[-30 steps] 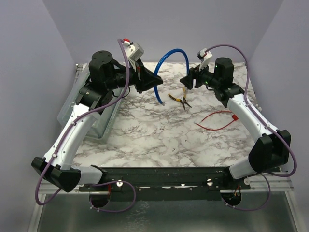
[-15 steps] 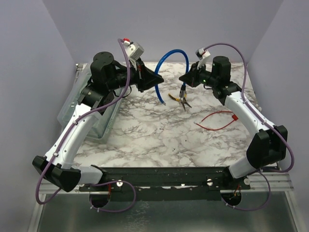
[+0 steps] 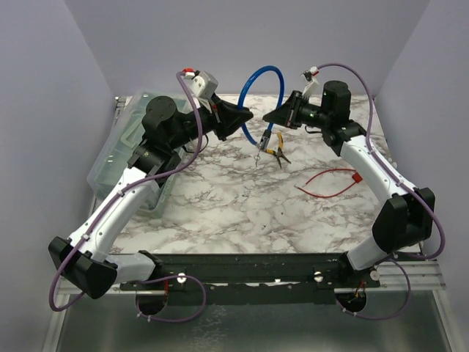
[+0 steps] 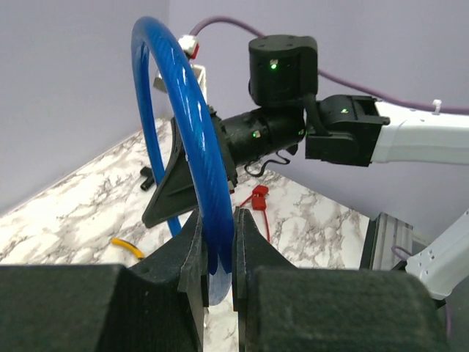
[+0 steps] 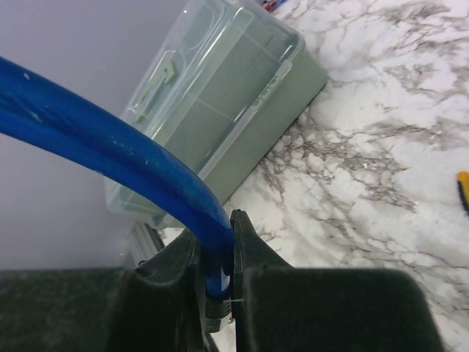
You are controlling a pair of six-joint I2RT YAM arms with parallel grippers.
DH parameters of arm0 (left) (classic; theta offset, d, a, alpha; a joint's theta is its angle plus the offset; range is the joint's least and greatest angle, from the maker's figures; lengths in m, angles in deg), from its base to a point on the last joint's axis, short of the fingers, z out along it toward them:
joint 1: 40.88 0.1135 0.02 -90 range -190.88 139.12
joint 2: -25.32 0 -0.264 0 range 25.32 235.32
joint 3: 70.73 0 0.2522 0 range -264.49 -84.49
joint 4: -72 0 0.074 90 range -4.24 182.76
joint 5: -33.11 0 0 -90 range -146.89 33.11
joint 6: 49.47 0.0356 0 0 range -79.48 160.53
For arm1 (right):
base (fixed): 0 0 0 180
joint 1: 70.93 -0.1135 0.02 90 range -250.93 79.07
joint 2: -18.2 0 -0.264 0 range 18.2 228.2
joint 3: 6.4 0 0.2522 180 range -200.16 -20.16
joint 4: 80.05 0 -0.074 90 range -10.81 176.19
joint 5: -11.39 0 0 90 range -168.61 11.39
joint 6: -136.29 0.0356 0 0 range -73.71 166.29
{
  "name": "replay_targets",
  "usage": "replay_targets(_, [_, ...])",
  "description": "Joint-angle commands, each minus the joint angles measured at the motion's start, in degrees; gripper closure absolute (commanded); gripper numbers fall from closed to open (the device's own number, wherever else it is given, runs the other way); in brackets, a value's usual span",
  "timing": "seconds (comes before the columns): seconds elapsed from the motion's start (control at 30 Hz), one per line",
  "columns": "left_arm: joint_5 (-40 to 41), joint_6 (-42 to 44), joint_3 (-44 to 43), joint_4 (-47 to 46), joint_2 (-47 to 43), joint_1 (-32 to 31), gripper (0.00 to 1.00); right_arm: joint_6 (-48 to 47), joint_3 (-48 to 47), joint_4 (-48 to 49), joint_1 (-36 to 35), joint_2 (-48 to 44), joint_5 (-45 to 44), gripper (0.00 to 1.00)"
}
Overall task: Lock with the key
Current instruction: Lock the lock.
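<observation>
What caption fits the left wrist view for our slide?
Left claw pinches a blue cable loop while the right arm faces it.

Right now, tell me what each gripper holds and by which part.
Both hold the blue cable, which arches between them. The left gripper pinches one leg of the arch, the right gripper the other.
</observation>
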Motion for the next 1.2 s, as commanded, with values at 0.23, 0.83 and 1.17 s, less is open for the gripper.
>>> replay_targets(0.23, [4.07,-0.03,0.04,-9.86,-0.75,-1.41,1.00,12.34,5.67,10.21,1.34,-0.45,8.96,0.99])
replay_targets(0.83, [3.01,-2.62,0.46,-8.83,-1.27,-1.42,1.00,19.48,9.88,19.65,2.43,-2.12,11.82,0.99])
replay_targets(1.17, [2.85,-2.08,0.50,-7.36,-1.24,-1.42,1.00,23.82,12.69,25.39,2.79,-3.14,13.07,0.99])
